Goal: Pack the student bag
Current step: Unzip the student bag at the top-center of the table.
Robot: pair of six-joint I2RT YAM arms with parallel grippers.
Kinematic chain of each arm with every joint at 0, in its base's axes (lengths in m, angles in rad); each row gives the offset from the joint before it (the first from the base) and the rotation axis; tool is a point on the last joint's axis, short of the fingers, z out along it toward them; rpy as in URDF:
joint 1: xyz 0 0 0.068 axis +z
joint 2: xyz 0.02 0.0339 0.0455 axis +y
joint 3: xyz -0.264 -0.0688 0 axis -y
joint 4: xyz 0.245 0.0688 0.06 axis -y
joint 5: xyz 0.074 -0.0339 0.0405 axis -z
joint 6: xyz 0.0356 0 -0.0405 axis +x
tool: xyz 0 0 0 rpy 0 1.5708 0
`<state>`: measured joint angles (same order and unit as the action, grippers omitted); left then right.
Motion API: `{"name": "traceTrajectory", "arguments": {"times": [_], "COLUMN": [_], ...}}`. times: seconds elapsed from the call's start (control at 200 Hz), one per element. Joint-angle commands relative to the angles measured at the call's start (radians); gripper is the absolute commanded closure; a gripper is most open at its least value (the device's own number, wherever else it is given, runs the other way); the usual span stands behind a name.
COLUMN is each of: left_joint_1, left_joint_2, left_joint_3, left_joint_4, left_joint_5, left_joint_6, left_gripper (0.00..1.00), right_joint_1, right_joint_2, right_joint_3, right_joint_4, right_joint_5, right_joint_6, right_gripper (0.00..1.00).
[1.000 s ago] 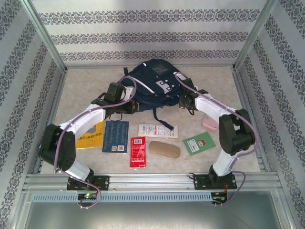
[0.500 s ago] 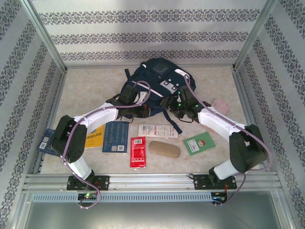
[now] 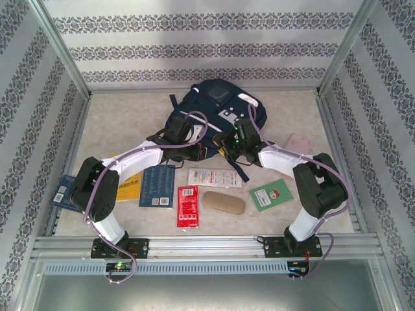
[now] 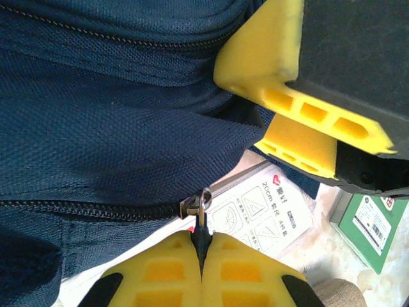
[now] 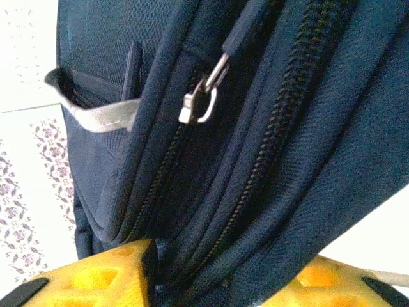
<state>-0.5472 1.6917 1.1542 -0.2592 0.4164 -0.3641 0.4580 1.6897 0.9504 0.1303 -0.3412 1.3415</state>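
Pinching one zipper pull point(image 4: 203, 208) of the single student bag point(image 3: 207, 113), left pincer point(image 4: 200, 238) is pressed together; right pincer point(image 5: 217, 275) straddles bag fabric, grip unclear. Eight smaller items point(image 3: 224, 202) dot the worktop point(image 3: 292, 110).

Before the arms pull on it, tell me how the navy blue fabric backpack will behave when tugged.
Likely floppy: the navy blue fabric backpack sags and folds. It will probably drag rather than tip, since it lies slumped on the table. The cloth may bunch where the left gripper pinches the metal zipper pull.

Matt woven-cloth student bag point(image 4: 96, 128), metal zipper pull point(image 4: 202, 203)
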Motion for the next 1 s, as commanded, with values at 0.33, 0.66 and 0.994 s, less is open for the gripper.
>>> {"name": "traceTrajectory", "arguments": {"times": [0.33, 0.66, 0.994], "left_joint_1": [-0.015, 0.038, 0.173], "left_joint_2": [-0.012, -0.036, 0.005], "left_joint_3": [0.077, 0.065, 0.027], "left_joint_4": [-0.041, -0.091, -0.120], "left_joint_5": [-0.037, -0.100, -0.108], "left_joint_6": [0.073, 0.092, 0.069], "left_gripper": [1.00, 1.00, 1.00], "right_joint_1": [-0.062, -0.164, -0.319], "right_joint_2": [0.023, -0.065, -0.134], "right_joint_3": [-0.020, -0.100, -0.056], "right_joint_4": [0.075, 0.059, -0.187], "right_joint_5": [0.070, 0.046, 0.052], "right_joint_6": [-0.016, -0.115, -0.361], "right_gripper": [1.00, 1.00, 1.00]}}
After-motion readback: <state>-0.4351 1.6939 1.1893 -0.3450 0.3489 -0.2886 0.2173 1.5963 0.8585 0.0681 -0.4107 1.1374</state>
